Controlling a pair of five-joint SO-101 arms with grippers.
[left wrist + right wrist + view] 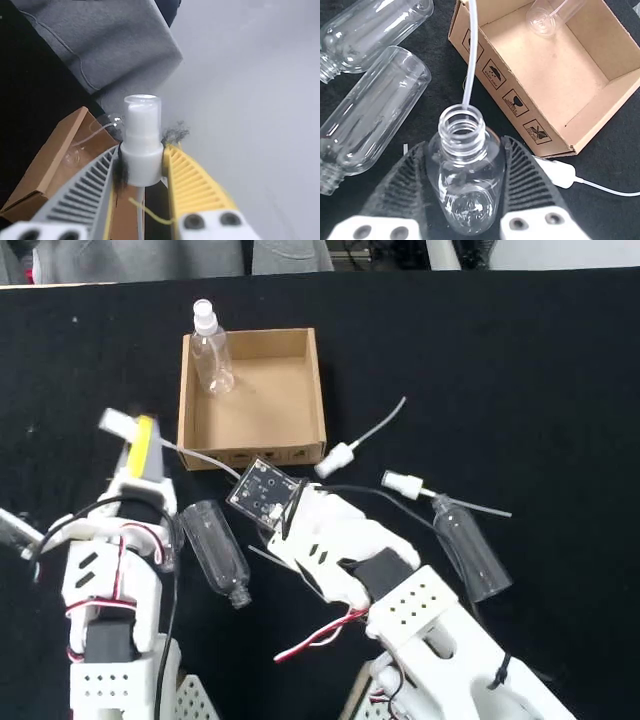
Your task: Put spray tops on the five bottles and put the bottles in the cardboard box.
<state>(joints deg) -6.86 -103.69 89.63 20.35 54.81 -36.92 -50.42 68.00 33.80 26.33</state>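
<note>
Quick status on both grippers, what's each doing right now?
Left gripper: shut on a spray top.
Right gripper: shut on an uncapped bottle.

Your left tool (142, 162) is clamped on a spray top (142, 135). Your right tool (465, 155), angled toward the left arm (105, 580), grips a bottle (465, 132).

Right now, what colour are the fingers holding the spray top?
One grey, one yellow: the fingers on the spray top show best in the left wrist view.
</note>
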